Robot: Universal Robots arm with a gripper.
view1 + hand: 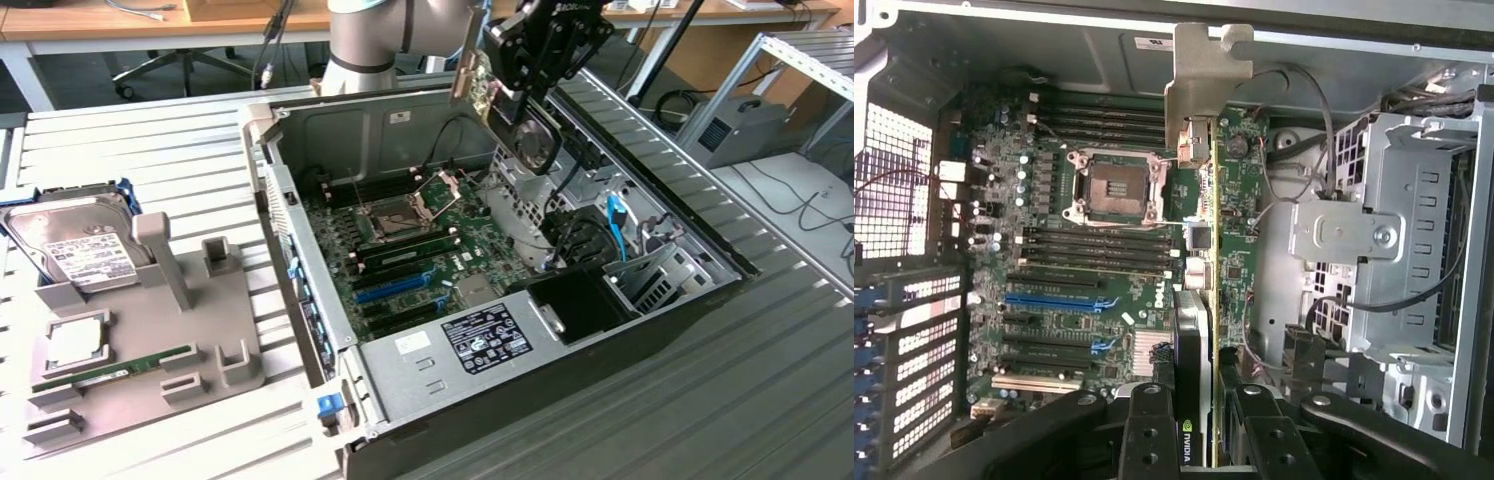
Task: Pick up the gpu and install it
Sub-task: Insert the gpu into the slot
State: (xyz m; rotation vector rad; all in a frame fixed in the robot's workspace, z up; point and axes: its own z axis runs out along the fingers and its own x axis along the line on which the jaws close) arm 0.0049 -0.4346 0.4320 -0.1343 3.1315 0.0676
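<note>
GPU [521, 125] hung edge-down from the fingers [1146, 432], above the open computer case [287, 200] and clear of everything inside it. In the wrist view I saw the fingers pinching the card from both faces, dark side against one, board side against the other, so I judged the grip firm enough to carry it upright. I took that edge-on hold as deliberate: it kept the connector edge facing the motherboard [1074, 250] while the grey metal bracket [1204, 80] pointed toward a long side wall of the case, not the rear wall, where brackets seat. The card was not yet in any slot; the blue expansion slots [1054, 300] lay off to one side of it in the wrist view, uncovered. The case lay on its side on the slatted surface [160, 130], which left the board facing up for a straight approach. At the exterior view's left, the grey parts holder [200, 330] carried the hard drive [80, 245] and the green RAM stick [114, 372], well apart from the work.
</note>
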